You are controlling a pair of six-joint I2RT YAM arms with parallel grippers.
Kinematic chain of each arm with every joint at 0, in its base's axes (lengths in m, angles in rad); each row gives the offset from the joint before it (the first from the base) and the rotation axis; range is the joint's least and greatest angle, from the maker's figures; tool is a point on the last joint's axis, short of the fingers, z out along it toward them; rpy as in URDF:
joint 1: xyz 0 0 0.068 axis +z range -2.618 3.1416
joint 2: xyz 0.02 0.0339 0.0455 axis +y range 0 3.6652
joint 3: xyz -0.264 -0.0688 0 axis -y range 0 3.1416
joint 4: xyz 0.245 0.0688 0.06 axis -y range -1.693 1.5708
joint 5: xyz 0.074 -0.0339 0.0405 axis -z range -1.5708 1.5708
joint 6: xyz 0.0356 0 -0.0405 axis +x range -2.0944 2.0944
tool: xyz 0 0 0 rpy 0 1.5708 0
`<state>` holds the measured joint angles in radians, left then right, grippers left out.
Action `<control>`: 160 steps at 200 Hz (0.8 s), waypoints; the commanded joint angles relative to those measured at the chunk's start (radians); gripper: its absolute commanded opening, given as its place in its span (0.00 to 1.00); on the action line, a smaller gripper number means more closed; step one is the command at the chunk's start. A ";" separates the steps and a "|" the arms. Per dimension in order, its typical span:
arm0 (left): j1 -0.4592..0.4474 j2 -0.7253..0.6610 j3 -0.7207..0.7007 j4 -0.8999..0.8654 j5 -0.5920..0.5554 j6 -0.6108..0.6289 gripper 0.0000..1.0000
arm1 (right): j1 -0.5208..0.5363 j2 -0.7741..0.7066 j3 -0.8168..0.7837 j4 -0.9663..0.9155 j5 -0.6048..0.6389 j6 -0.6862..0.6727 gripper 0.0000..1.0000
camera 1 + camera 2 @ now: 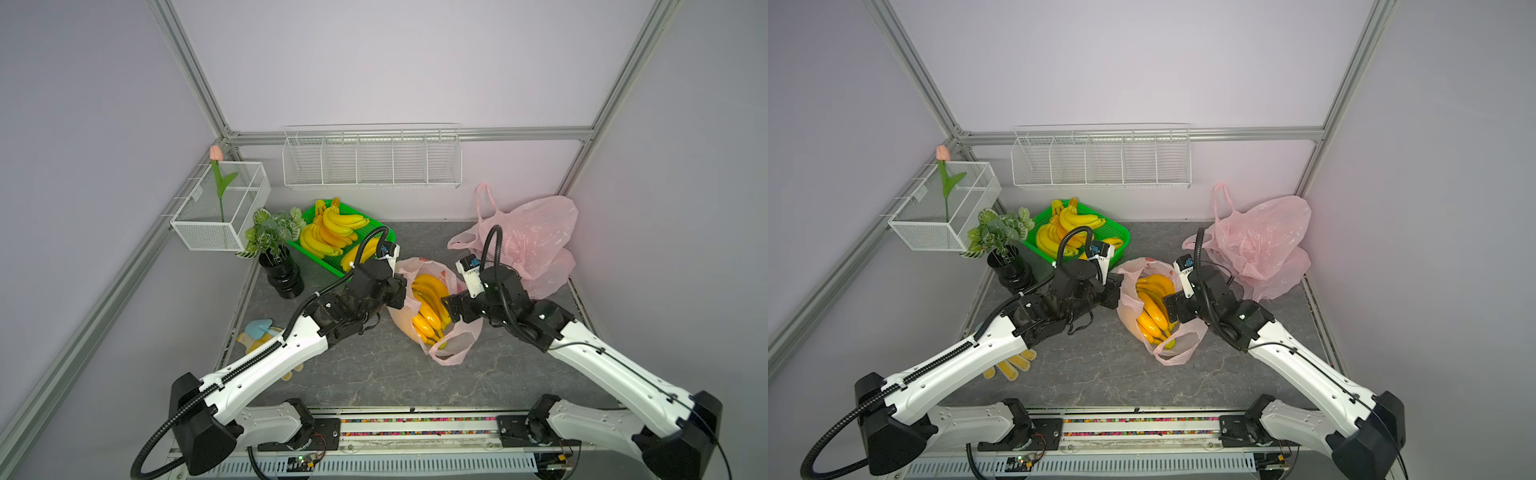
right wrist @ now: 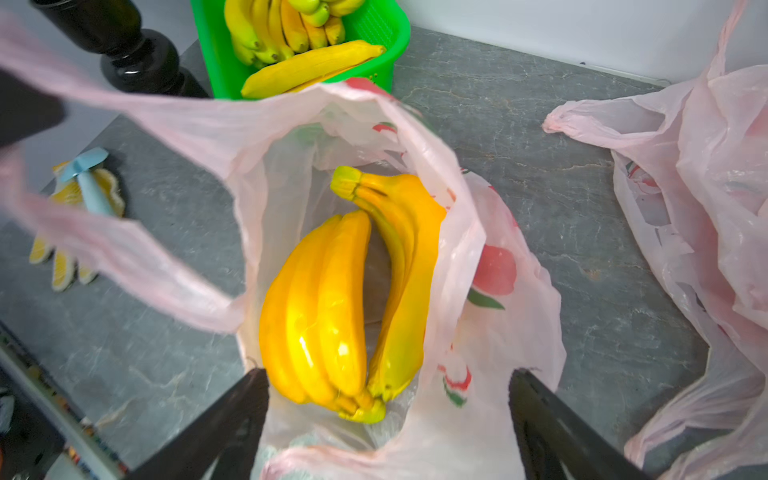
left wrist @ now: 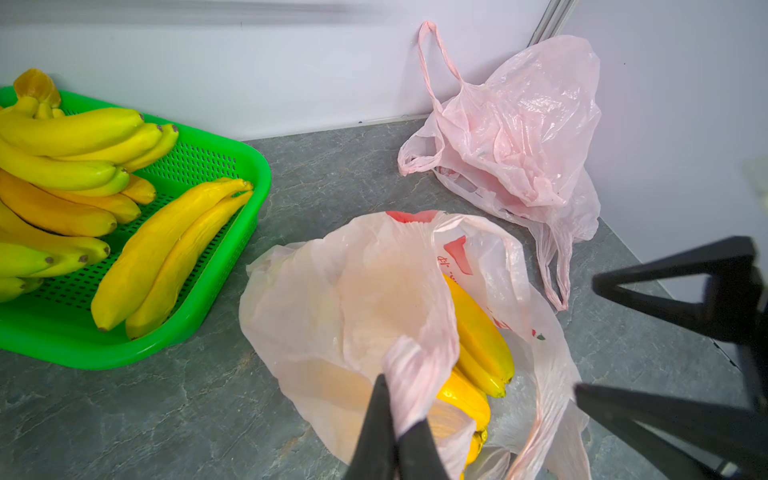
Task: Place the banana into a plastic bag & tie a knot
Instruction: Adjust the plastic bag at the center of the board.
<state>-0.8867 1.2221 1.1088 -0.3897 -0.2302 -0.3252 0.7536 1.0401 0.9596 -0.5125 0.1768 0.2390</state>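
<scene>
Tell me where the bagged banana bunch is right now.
In both top views the banana bunch lies inside the open pink bag at mid-table, nearer than the green tray and left of the spare bags.

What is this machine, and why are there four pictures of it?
It is a robot with two arms at a grey table. Two pictures look down from overhead; the other two come from a camera on each wrist. The left gripper is pinched shut on a handle of a pink plastic bag, holding it up. Yellow bananas lie inside. The right gripper is open above them, holding nothing. At the back sit a green tray with more bananas, a heap of spare pink bags and a potted plant.
</scene>
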 commanded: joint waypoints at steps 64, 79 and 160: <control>-0.001 -0.052 -0.082 0.044 0.007 -0.048 0.00 | 0.404 0.023 -0.191 -0.185 0.204 0.272 0.93; -0.002 -0.059 -0.091 0.049 0.006 -0.049 0.00 | 0.438 0.083 -0.179 -0.184 0.225 0.278 0.93; -0.001 -0.100 -0.120 0.040 0.005 -0.060 0.00 | 0.470 0.276 -0.162 -0.144 0.302 0.279 0.87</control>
<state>-0.8864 1.1465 1.0077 -0.3637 -0.2268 -0.3592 1.2182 1.2724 0.7914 -0.6746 0.4210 0.5003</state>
